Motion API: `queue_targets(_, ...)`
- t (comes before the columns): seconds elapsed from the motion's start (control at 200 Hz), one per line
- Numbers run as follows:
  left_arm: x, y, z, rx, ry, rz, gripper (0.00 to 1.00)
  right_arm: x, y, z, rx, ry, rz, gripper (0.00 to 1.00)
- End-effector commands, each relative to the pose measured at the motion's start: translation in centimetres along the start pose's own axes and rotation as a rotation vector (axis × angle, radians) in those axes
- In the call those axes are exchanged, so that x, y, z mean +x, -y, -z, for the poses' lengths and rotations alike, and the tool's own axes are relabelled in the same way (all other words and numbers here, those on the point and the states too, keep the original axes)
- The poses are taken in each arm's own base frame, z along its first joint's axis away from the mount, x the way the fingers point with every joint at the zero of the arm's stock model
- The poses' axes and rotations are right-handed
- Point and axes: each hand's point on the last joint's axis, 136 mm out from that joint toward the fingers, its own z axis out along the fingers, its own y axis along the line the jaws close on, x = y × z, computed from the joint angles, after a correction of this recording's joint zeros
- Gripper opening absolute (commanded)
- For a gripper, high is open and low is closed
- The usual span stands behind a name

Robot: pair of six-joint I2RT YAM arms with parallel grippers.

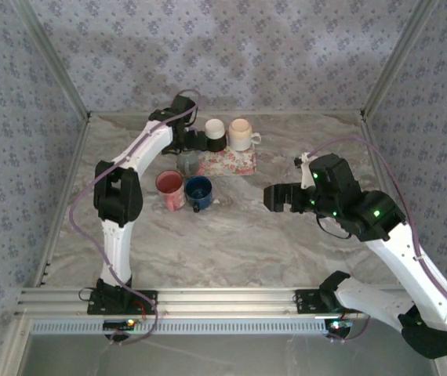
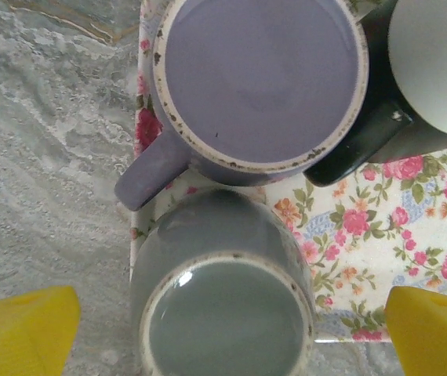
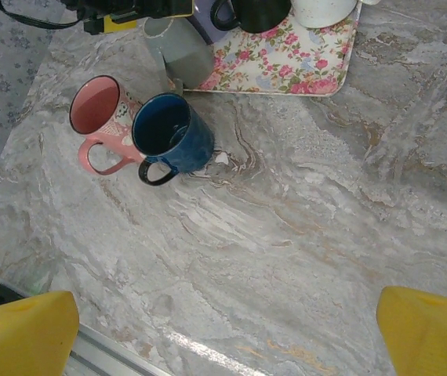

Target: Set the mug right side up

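My left jaws spread wide, hung over upside-down grey ceramic mug (image 2: 223,321) at left edge of floral rectangular tray (image 2: 380,235), inverted lavender mug (image 2: 263,78) just beside. My right jaws wide, over bare marble surface (image 3: 286,235), open room all round.

Your top camera looks down on the whole desk (image 1: 286,235) from behind the arm bases. Your left wrist camera faces straight down, close over the floral tray (image 2: 380,235) and the grey mug (image 2: 223,313) near the desk's far edge. Your right wrist camera sees both from farther back.
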Motion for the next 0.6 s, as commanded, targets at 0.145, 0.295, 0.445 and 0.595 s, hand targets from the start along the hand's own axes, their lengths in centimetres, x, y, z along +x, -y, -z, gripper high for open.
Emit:
queue_targets(0.145,1.5,-0.4,-2.4,-0.008,-0.065,-0.008,0.99,0.1,0.3,0.3,0.016,0.001,0.029,1.00)
queue_targets(0.295,2.6,-0.9,-4.1,-0.020,-0.097,0.001,0.96,0.3,0.3,0.3,0.017,-0.003,0.027,1.00)
queue_targets(0.445,2.9,-1.1,-4.9,-0.016,-0.105,0.009,0.90,0.6,0.5,0.1,0.020,-0.006,0.024,1.00)
queue_targets(0.595,3.1,-0.8,-5.3,-0.002,-0.112,0.010,0.79,0.8,0.6,0.1,0.022,-0.007,0.026,1.00)
